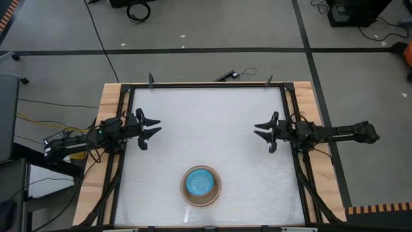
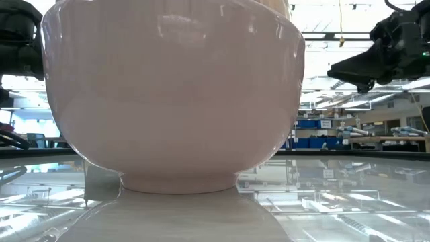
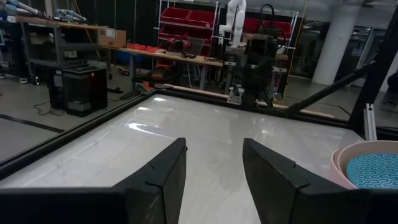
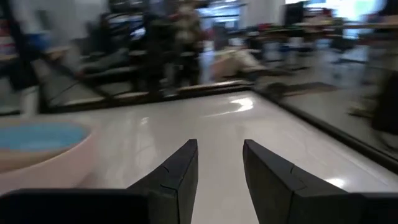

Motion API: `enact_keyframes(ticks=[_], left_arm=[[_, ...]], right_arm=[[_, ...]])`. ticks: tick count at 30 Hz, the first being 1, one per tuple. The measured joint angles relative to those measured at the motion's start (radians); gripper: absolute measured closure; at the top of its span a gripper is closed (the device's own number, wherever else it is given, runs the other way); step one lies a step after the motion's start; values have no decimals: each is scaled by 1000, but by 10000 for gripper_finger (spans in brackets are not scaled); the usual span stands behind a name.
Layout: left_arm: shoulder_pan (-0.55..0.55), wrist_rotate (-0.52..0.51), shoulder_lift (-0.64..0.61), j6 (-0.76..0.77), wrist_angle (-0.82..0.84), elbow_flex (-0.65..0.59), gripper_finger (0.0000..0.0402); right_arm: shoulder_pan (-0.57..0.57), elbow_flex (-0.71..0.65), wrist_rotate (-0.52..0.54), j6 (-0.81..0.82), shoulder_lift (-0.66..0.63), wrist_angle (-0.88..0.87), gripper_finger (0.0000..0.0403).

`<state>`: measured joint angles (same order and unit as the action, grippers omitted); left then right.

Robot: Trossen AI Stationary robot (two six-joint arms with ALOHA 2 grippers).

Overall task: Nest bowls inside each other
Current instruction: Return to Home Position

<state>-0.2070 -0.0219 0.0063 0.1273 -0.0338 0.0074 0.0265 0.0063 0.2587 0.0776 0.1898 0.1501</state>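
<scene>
The bowls [image 1: 201,185] stand nested in one stack near the table's front edge, at the middle. The outer bowl is salmon-pink [image 2: 175,94] and rests on its foot ring. The small bright blue bowl [image 1: 199,182] sits inside, also seen as the blue bowl [image 3: 375,172] and the blue bowl [image 4: 37,135] in the wrist views. My left gripper [image 1: 149,129] hangs open over the table's left side, and my right gripper [image 1: 265,132] hangs open over the right side, both well behind the stack. Nothing lies between the fingers of either.
A black frame [image 1: 206,84] runs round the white tabletop [image 1: 212,122]. The right arm [image 2: 383,50] shows high in the low view. Benches and shelves [image 3: 186,37] of the room stand beyond the far edge.
</scene>
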Motion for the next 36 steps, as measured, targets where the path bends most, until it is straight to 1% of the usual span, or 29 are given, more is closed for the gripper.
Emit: enact_keyframes(ticks=[1, 4, 7, 11, 36], left_arm=[[0, 0, 0, 0, 0, 0, 241], [0, 0, 0, 0, 0, 0, 241], [0, 0, 0, 0, 0, 0, 241], [0, 0, 0, 0, 0, 0, 241], [0, 0, 0, 0, 0, 0, 241]], right_arm=[[0, 0, -23, -9, 0, -1, 268], [0, 0, -18, -1, 0, 1, 268], [0, 0, 13, 85, 0, 16, 268], [0, 0, 12, 153, 0, 18, 268], [0, 0, 9, 156, 0, 20, 268]])
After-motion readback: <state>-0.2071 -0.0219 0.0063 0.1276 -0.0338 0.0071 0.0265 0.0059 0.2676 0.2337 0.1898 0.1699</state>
